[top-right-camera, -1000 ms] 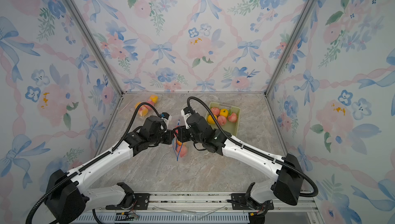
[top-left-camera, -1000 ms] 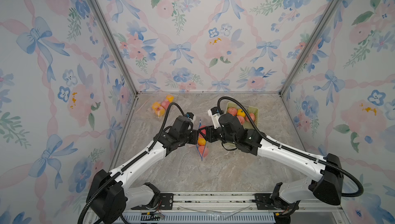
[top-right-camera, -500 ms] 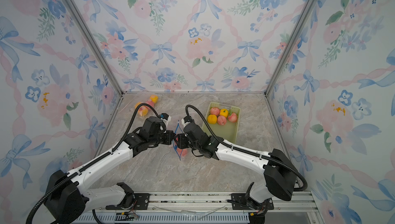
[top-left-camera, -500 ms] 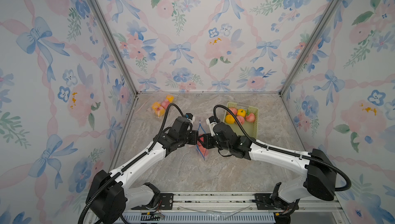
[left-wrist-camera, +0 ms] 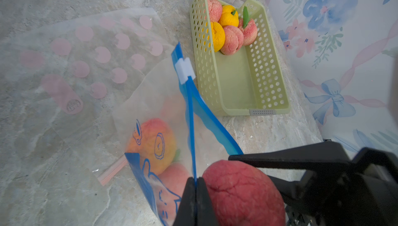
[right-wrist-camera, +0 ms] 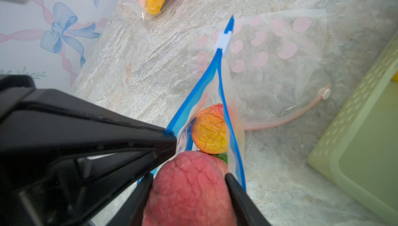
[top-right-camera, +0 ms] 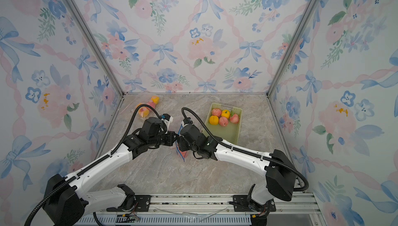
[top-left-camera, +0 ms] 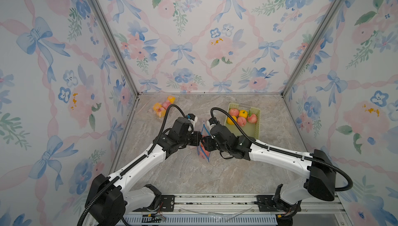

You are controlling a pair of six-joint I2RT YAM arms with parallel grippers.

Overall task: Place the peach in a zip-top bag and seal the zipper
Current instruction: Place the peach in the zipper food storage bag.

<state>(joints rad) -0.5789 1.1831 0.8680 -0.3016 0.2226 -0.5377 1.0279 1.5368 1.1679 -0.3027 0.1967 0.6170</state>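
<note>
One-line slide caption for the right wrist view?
Right gripper holds red peach at mouth of zip-top bag pinched by left gripper.

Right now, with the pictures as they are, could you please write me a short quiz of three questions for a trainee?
1. True or false: the left gripper is shut on the rim of the zip-top bag.
2. How many fruits lie in the green basket? A three, B five, C seven.
3. Which gripper holds the red peach at the bag's mouth?
Key: 1 true; 2 B; 3 the right gripper.
</note>
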